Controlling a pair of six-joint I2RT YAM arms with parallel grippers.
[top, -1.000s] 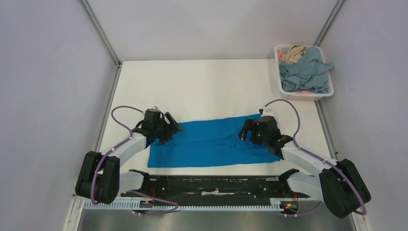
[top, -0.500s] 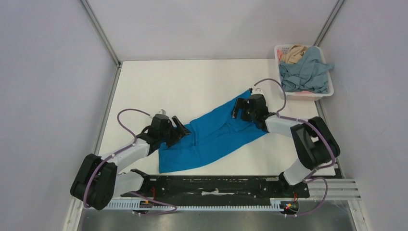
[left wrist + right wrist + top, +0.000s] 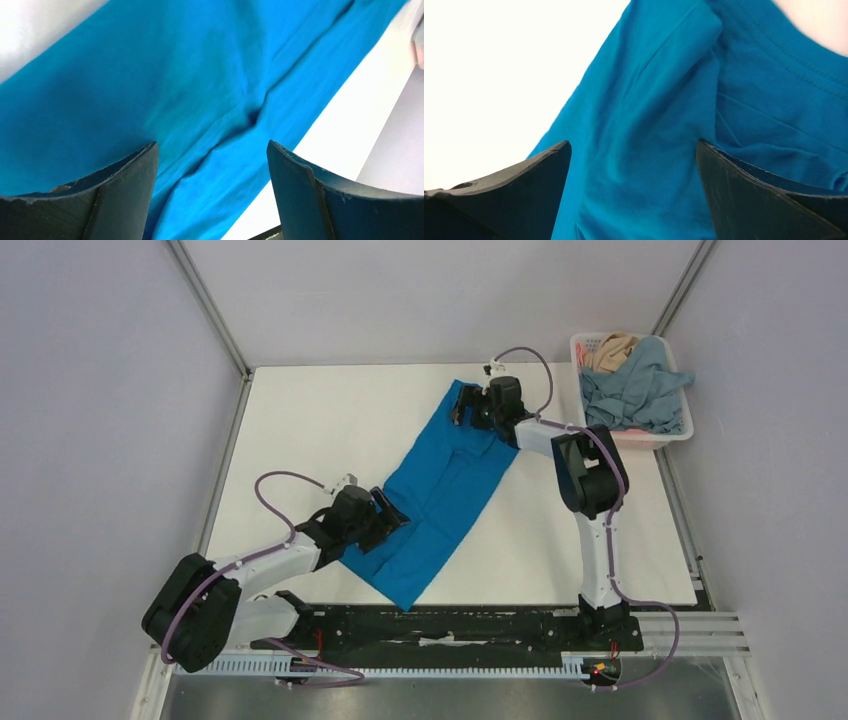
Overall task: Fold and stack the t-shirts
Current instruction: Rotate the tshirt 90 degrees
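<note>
The vivid blue t-shirt (image 3: 445,485) lies folded lengthwise as a long strip, running diagonally from the near centre to the far centre of the white table (image 3: 330,410). My left gripper (image 3: 385,512) rests on its near left edge, jaws wide apart over the cloth (image 3: 175,75), as the left wrist view (image 3: 211,150) shows. My right gripper (image 3: 468,408) is at the far end by the collar, jaws also wide apart over the fabric (image 3: 664,100) in the right wrist view (image 3: 633,147). The dusty grey-blue shirt (image 3: 635,390) and the tan shirt (image 3: 610,350) lie crumpled in the basket.
The white slotted basket (image 3: 640,437) stands at the far right corner of the table. Grey walls with metal corner posts close the table in at the back and sides. The black rail (image 3: 450,625) with both arm bases runs along the near edge.
The blue shirt has swung from lying across the table to a steep diagonal. My right gripper moved far back and left with its end; my left gripper moved right and nearer.
</note>
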